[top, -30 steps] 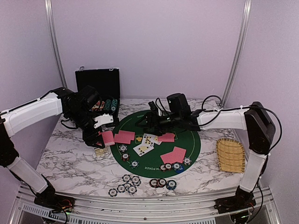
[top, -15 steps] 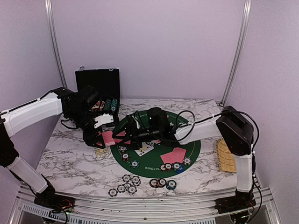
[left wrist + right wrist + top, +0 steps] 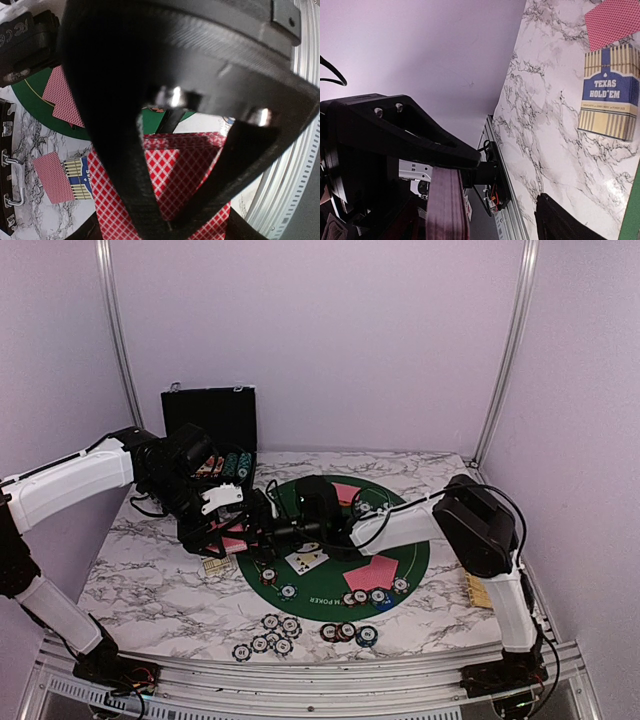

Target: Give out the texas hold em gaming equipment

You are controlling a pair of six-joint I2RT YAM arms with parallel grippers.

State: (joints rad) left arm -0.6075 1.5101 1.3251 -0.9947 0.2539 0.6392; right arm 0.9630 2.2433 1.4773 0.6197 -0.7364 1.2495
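Soft, even light — wrist views blurred up close.

Glossy marble-look table [image 3: 140, 580], matt black plastic left pincer [image 3: 167, 222], and a green mat [image 3: 415, 558], seemingly felt.

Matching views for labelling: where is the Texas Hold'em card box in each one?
Top external: card box just left of the green mat.
Left wrist: lower left, beside a red-backed card.
Right wrist: upper right.
Shared landmark: the green mat's edge.
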